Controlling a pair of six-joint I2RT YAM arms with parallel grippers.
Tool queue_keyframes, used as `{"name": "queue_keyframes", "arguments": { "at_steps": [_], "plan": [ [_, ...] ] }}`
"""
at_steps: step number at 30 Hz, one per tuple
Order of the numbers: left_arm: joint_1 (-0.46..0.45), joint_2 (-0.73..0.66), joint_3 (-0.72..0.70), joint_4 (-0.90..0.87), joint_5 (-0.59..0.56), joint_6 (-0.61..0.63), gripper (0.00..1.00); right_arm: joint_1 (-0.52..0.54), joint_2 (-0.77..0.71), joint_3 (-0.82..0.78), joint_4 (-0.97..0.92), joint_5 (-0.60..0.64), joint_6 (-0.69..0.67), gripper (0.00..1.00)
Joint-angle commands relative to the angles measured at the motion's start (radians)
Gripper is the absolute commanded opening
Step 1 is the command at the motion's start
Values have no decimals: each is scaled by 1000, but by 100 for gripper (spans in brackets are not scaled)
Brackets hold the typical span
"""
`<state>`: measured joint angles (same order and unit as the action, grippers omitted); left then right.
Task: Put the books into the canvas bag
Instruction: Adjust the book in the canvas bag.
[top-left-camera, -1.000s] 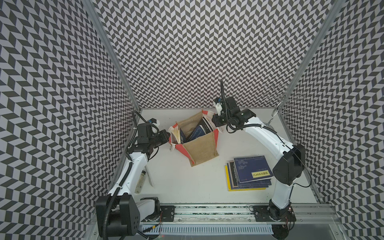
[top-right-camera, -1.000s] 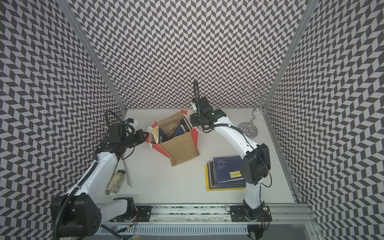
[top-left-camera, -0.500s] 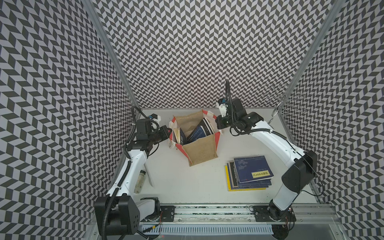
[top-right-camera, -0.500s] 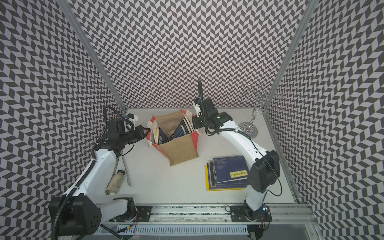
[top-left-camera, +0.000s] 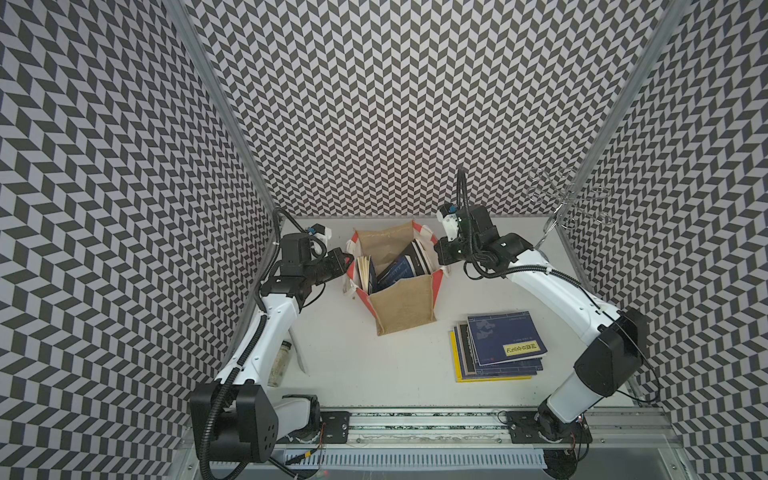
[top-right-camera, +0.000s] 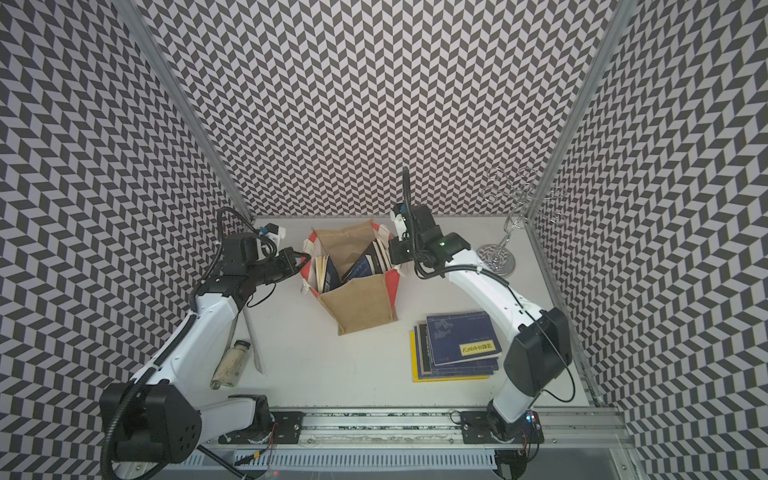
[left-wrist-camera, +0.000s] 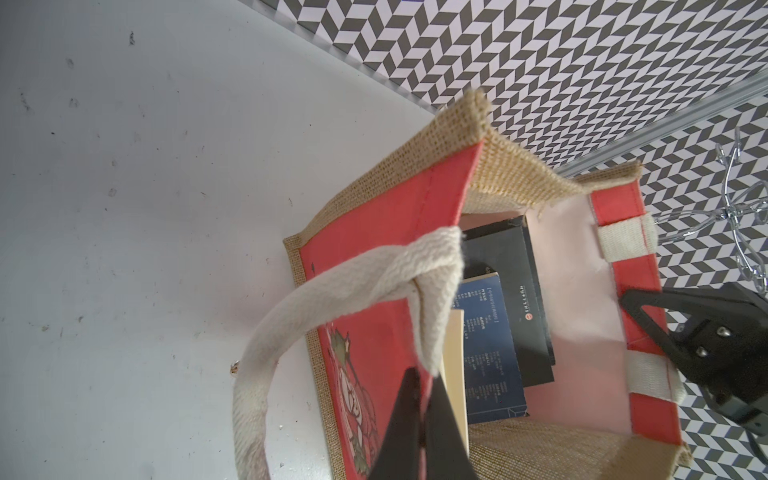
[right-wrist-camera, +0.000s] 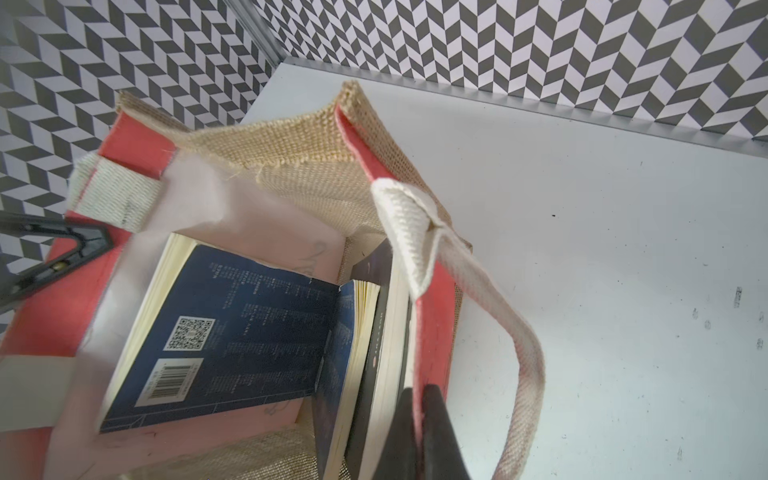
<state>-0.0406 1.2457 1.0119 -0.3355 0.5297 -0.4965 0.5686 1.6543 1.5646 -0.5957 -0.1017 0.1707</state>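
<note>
The canvas bag (top-left-camera: 405, 303) (top-right-camera: 359, 305) stands upright at the back middle of the table with its mouth spread open. My left gripper (top-left-camera: 347, 259) (left-wrist-camera: 422, 382) is shut on its left red rim (left-wrist-camera: 374, 232) beside a white handle. On the opposite red rim, my right gripper (top-left-camera: 436, 253) (right-wrist-camera: 417, 392) is also shut. Inside the bag lean a navy book (top-left-camera: 399, 266) (right-wrist-camera: 241, 316) (left-wrist-camera: 486, 345) and a black one (left-wrist-camera: 511, 266). More books (top-left-camera: 503, 340) (top-right-camera: 461, 338) lie stacked on the table at the front right, a navy one with a yellow label on top.
A glass bottle (top-left-camera: 279, 363) (top-right-camera: 230, 363) lies by the left arm near the left wall. A chrome wire stand (top-right-camera: 498, 253) rises at the back right corner. The arms' mounting rail (top-left-camera: 415, 419) runs along the front edge.
My right gripper has closed on the bag's right rim, and its arm has swung outward to the right. The bag's mouth is now spread wider. My left gripper has kept its hold.
</note>
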Motion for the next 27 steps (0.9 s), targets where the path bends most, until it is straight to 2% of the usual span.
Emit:
{"name": "queue_keyframes", "arguments": {
  "at_steps": [1,5,8,11,13,17,23,27],
  "plan": [
    [-1,5,13,88,-17,-6,11,4,-56,8,140,-9,4,16],
    [-1,14,11,90,-23,-9,30,4,-58,4,147,-18,-1,27],
    [-1,17,12,84,-29,-7,45,4,-63,-3,156,-17,-2,40],
    [-1,15,14,82,-31,-4,52,3,-63,-10,152,-6,-4,49],
    [-1,17,14,82,-30,-3,54,2,-69,-23,154,14,3,55],
    [-1,13,18,83,-23,-1,65,-2,-88,-45,151,60,10,65],
    [-3,6,15,122,47,3,73,-41,-117,-101,162,58,17,73],
    [-10,5,16,131,60,7,77,-56,-135,-135,177,48,24,74]
  ]
}}
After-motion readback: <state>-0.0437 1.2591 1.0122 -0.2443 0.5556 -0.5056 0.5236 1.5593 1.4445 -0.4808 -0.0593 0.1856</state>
